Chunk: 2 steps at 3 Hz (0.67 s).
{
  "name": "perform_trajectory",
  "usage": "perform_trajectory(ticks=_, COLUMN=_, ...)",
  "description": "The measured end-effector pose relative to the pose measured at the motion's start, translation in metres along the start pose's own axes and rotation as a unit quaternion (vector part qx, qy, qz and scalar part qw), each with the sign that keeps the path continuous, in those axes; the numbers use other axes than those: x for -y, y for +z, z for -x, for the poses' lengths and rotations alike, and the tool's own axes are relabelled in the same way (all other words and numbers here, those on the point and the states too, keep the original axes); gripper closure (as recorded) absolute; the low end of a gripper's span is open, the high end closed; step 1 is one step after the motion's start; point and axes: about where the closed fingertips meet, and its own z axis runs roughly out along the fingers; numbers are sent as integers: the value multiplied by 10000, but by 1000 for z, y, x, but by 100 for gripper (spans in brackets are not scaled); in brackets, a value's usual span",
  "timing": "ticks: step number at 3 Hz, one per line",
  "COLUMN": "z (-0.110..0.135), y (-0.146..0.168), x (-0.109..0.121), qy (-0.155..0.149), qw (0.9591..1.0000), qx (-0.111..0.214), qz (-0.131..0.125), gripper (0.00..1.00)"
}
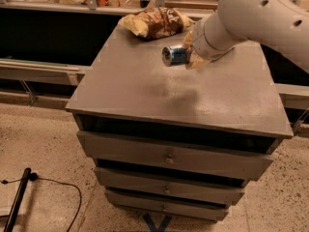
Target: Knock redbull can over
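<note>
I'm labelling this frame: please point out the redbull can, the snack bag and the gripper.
redbull can (176, 55), camera view, blue side of the held can.
snack bag (155, 22), camera view, brown middle of the bag.
gripper (192, 58), camera view, tip just right of the can.

Redbull can (175, 55): slim, blue and silver, held on its side above the far half of the surface (145, 91), round silver end facing front-left. Gripper (192, 58) holding the can's other end.
</note>
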Motion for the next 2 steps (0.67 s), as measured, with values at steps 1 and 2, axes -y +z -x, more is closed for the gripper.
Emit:
perform_trajectory(ticks=1, z=3, y=12, x=-8, qy=-465, qw=9986, qx=114, qz=-206, gripper=100)
perform_trajectory(ticks=2, z=4, y=26, x=-14, qy=-851, qw=9959, qx=294, qz=-59, gripper=100)
